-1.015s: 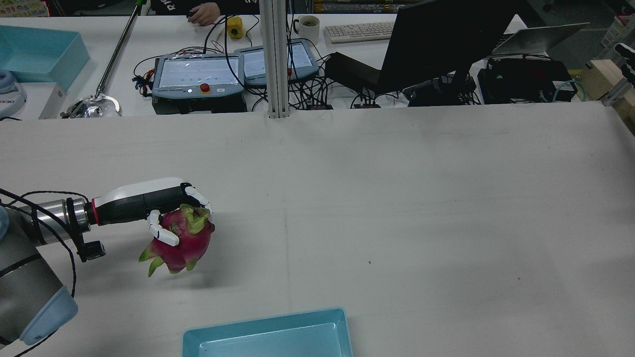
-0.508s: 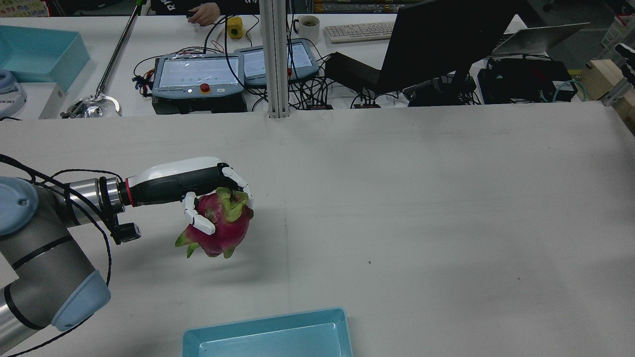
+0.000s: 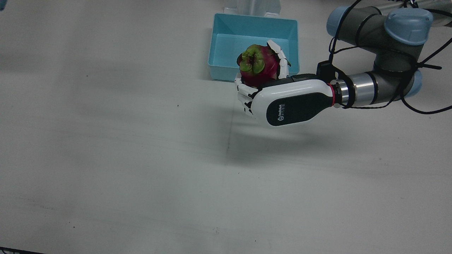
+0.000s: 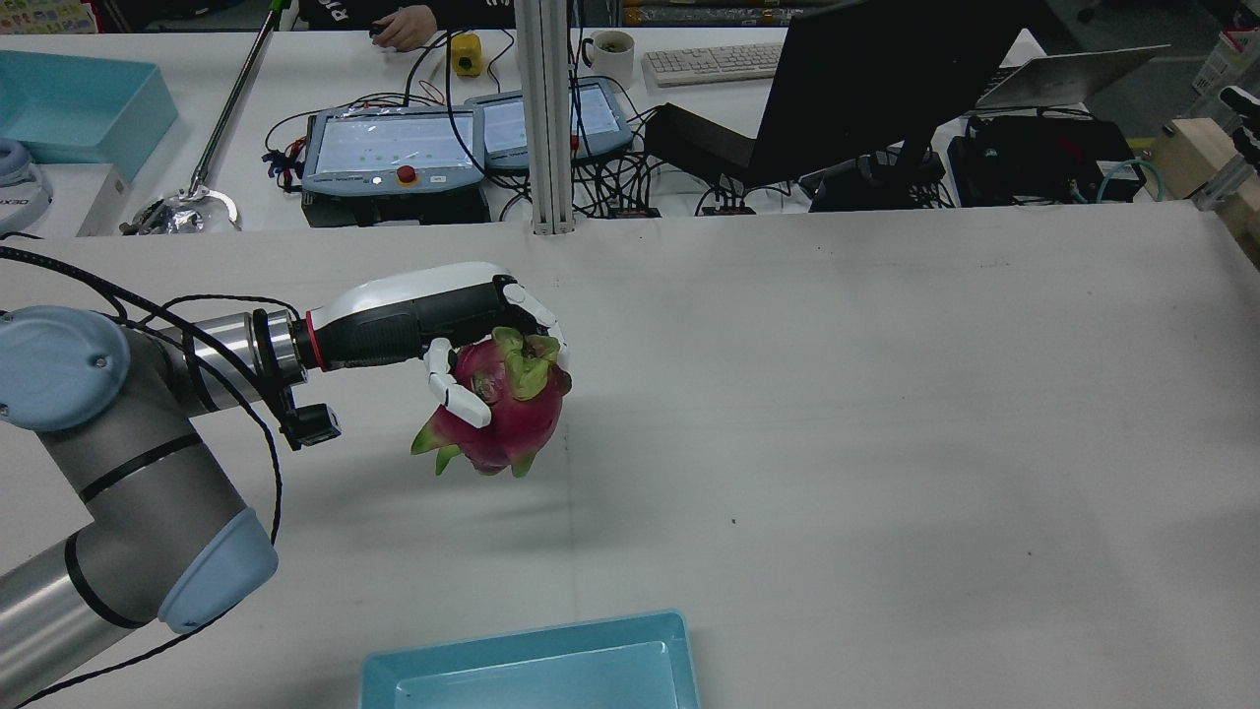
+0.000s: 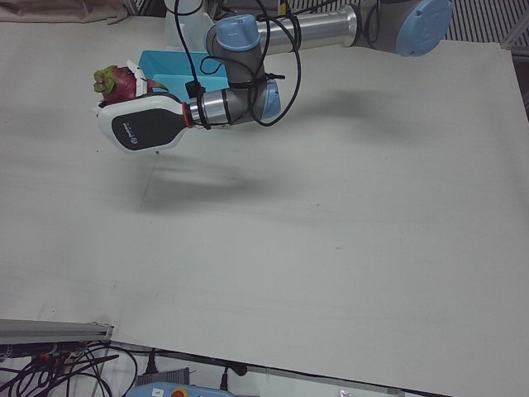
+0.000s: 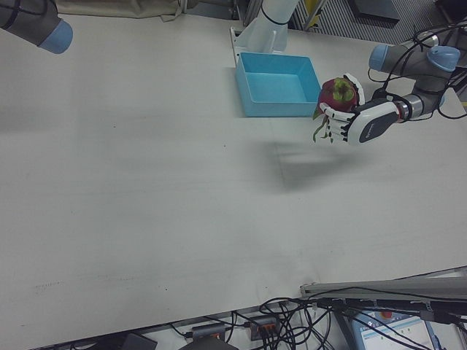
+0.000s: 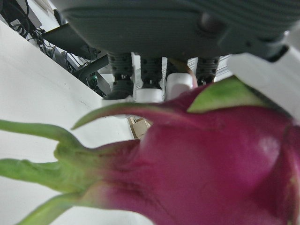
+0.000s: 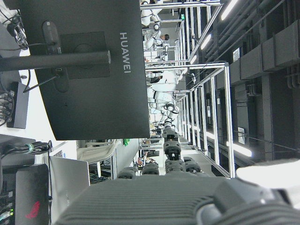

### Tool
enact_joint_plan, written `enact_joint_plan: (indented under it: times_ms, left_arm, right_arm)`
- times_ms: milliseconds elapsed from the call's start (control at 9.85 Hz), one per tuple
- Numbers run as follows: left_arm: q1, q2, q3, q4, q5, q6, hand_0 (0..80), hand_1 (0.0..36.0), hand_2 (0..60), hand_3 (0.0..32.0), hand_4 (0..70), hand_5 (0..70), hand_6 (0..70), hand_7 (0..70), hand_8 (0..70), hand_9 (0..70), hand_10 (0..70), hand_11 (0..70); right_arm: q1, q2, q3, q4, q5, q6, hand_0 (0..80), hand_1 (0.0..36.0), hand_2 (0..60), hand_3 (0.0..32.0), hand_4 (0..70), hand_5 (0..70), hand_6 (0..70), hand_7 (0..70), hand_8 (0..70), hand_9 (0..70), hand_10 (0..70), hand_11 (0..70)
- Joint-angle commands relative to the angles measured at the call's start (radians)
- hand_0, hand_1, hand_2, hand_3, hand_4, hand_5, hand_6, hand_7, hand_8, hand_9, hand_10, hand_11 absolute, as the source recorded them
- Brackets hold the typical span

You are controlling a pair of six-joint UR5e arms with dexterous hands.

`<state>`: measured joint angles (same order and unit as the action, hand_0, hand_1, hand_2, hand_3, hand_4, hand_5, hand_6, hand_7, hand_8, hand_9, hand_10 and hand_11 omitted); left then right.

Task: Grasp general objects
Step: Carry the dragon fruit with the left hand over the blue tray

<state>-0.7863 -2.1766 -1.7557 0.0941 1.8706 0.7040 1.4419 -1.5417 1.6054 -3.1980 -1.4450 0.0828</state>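
Note:
A pink dragon fruit with green scales (image 4: 502, 414) is held in my left hand (image 4: 433, 310), whose white fingers wrap around it. The fruit hangs clear above the white table (image 4: 886, 394). In the front view the fruit (image 3: 259, 68) sits in the hand (image 3: 282, 102) near the front wall of the blue tray (image 3: 256, 19). It fills the left hand view (image 7: 211, 173). My right hand (image 8: 164, 187) shows only in its own view, fingers apart and holding nothing.
The blue tray (image 4: 532, 660) stands at the robot's edge of the table, between the arms. Teach pendants (image 4: 394, 148), a monitor (image 4: 876, 89) and cables lie beyond the far edge. My right arm's elbow (image 6: 29, 18) is at the robot's side of the table.
My left hand has carried the dragon fruit up and toward the table's middle, away from the left edge. Its hold on the fruit has not changed.

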Motion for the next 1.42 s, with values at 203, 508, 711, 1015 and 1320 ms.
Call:
enact_joint_plan:
  times_ms: [203, 508, 711, 1015, 1320]
  left_arm:
    - [0.148, -0.002, -0.041, 0.006, 0.031, 0.0, 51.0, 1.9, 25.3, 0.0, 70.0, 70.0, 70.0, 70.0, 70.0, 70.0, 65.4, 70.0]
    - [0.19, 0.113, -0.088, -0.014, 0.032, 0.005, 50.8, 1.9, 25.3, 0.0, 70.0, 70.0, 70.0, 70.0, 70.0, 70.0, 66.1, 70.0]
    - [0.225, 0.152, -0.128, -0.017, 0.032, 0.005, 51.1, 2.2, 26.4, 0.0, 70.0, 70.0, 70.0, 70.0, 70.0, 70.0, 67.2, 70.0]
    - [0.242, 0.236, -0.192, -0.028, 0.032, 0.006, 51.2, 2.0, 24.5, 0.0, 70.0, 70.0, 70.0, 70.0, 70.0, 70.0, 64.7, 70.0]
    - [0.243, 0.293, -0.208, -0.086, 0.033, 0.009, 48.9, 8.3, 0.5, 0.0, 32.9, 39.6, 31.7, 58.3, 20.8, 22.0, 12.0, 17.7]
  right_arm:
    - [0.0, 0.0, 0.001, 0.0, 0.0, 0.0, 0.0, 0.0, 0.0, 0.0, 0.0, 0.0, 0.0, 0.0, 0.0, 0.0, 0.0, 0.0]
    - [0.0, 0.0, -0.001, 0.0, 0.0, 0.0, 0.0, 0.0, 0.0, 0.0, 0.0, 0.0, 0.0, 0.0, 0.0, 0.0, 0.0, 0.0]
    - [0.0, 0.0, -0.001, 0.0, 0.0, 0.0, 0.0, 0.0, 0.0, 0.0, 0.0, 0.0, 0.0, 0.0, 0.0, 0.0, 0.0, 0.0]
    - [0.0, 0.0, 0.001, 0.0, 0.0, 0.0, 0.0, 0.0, 0.0, 0.0, 0.0, 0.0, 0.0, 0.0, 0.0, 0.0, 0.0, 0.0]
    - [0.0, 0.0, 0.001, 0.0, 0.0, 0.0, 0.0, 0.0, 0.0, 0.0, 0.0, 0.0, 0.0, 0.0, 0.0, 0.0, 0.0, 0.0]
